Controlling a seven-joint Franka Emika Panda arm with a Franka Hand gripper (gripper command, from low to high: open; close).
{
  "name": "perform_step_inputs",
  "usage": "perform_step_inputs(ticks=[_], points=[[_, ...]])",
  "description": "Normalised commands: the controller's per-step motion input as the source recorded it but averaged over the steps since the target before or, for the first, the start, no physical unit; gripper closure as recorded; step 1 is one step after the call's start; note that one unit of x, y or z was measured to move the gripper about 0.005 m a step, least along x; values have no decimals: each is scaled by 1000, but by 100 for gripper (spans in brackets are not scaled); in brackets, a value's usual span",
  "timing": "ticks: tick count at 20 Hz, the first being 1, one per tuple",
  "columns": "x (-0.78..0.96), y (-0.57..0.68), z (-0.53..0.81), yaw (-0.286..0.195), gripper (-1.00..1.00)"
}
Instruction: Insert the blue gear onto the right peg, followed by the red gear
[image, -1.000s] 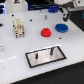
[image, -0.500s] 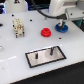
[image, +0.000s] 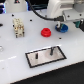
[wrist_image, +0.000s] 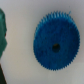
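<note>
On the exterior view's left, a small beige fixture (image: 18, 26) is being seen standing on the white worktop (image: 15, 60), apart from the task. Nearer the middle, the grey plate (image: 45, 56) is being shown lying flat, with the right peg (image: 51, 50) upright on it. Beyond the plate, the red gear (image: 46, 33) is being left on the worktop. Just to its right, the blue gear (image: 63, 28) is being partly covered by the arm, with the pincer (image: 61, 23) being held directly above it.

The step in hand is judged to be the grasp of the blue gear. It is being advised that the pincer be centred over the hub and lowered squarely, so the gear is lifted level.

In the wrist view the blue gear (wrist_image: 56, 46) is being shown whole, teeth and centre hole included, which the exterior view hides. That the pincer is spread can be told from the wrist view.
</note>
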Motion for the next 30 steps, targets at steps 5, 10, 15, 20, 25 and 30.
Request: perform_step_inputs(ticks=[5,10,15,20,25,30], points=[[-399,0,-1,0,-100],[-571,0,-18,0,-100],[-309,-73,-79,0,-100],[-108,-173,-270,0,-100],[-72,-156,-314,0,-100],[-188,-36,-133,0,100]])
